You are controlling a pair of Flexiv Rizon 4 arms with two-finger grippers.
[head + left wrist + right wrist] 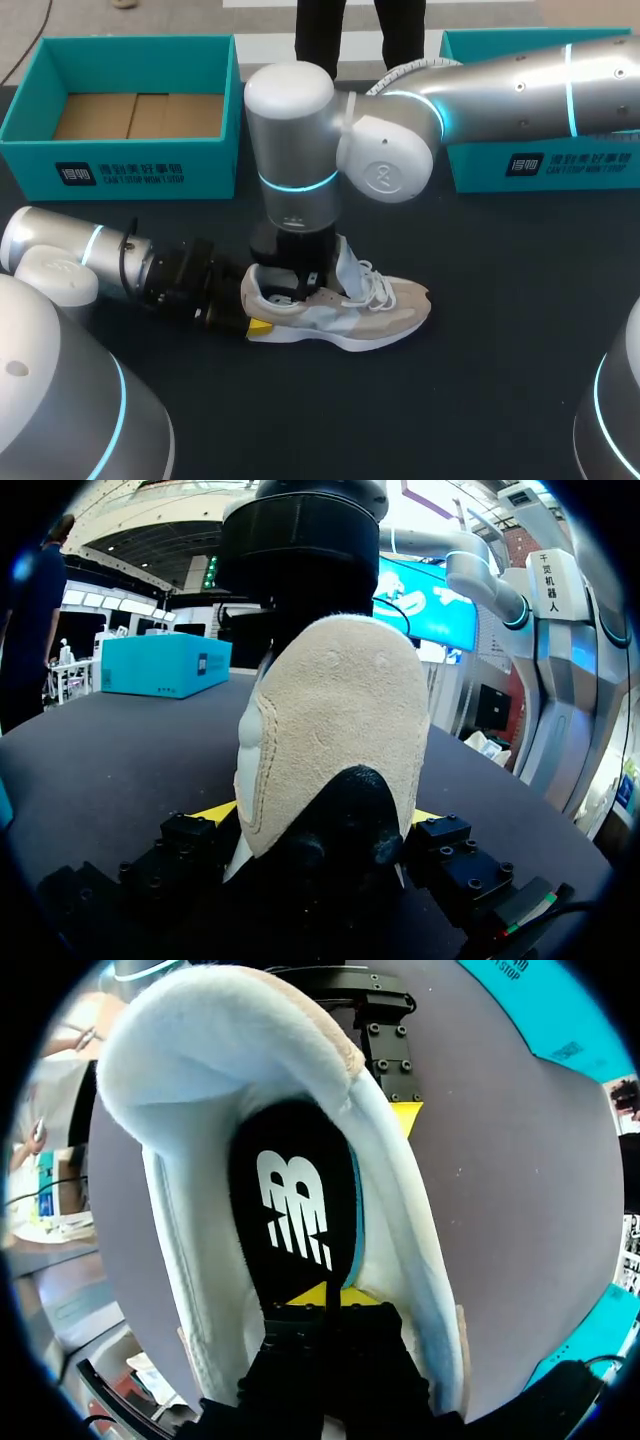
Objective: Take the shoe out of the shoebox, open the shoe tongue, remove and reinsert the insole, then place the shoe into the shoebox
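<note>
A beige and white sneaker lies upright on the dark table, toe to the right. My left gripper reaches in from the left at its heel. In the left wrist view the suede heel fills the gap of that gripper, with a yellow fingertip against each side. My right arm comes down from above into the shoe's mouth. Its gripper is inside the shoe, yellow tips pressed together on the narrowing end of the black insole with the white logo. The padded collar rings the view.
An open teal shoebox with a cardboard floor stands at the back left, and a second teal box at the back right, partly under my right arm. Bare dark table lies in front of and to the right of the shoe.
</note>
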